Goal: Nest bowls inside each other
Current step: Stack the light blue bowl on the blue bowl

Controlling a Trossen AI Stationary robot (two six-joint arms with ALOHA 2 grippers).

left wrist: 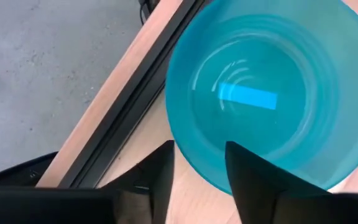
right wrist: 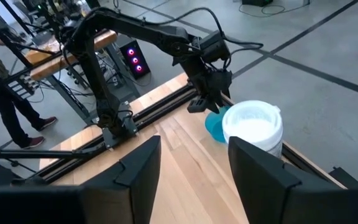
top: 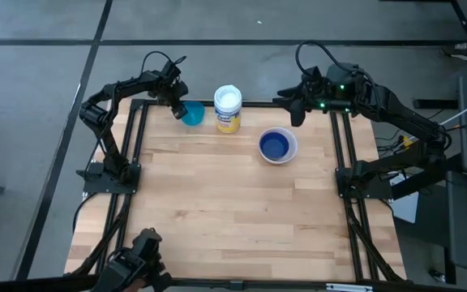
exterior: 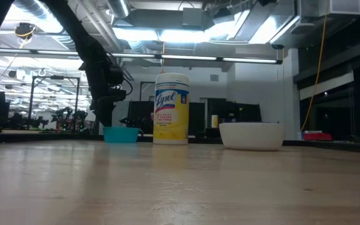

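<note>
A teal bowl (top: 194, 114) (left wrist: 266, 93) stands upright on its base by the table's far edge, left of centre. My left gripper (top: 177, 107) (left wrist: 199, 177) reaches down over its left rim and is open, one finger outside the wall and one over the inside. The white bowl (top: 291, 153) (exterior: 252, 135) rests on the table right of centre with a dark blue bowl (top: 275, 146) sitting inside it. My right gripper (top: 298, 112) (right wrist: 194, 168) hangs open and empty, high above the far right corner. My left gripper comes at the teal bowl from above, pointing steeply down. Its fingers (left wrist: 250, 180) straddle the rim's part (left wrist: 197, 163) nearest the table's left edge. I cannot tell whether either finger touches the wall. The bowl stands on the table.
An upright yellow-labelled wipes container (top: 228, 109) (exterior: 171, 109) with a white lid stands just right of the teal bowl. Black frame rails (top: 136, 138) run along the table's edges. Bare wood lies toward the near side. A person's legs (right wrist: 8, 115) show beyond the table.
</note>
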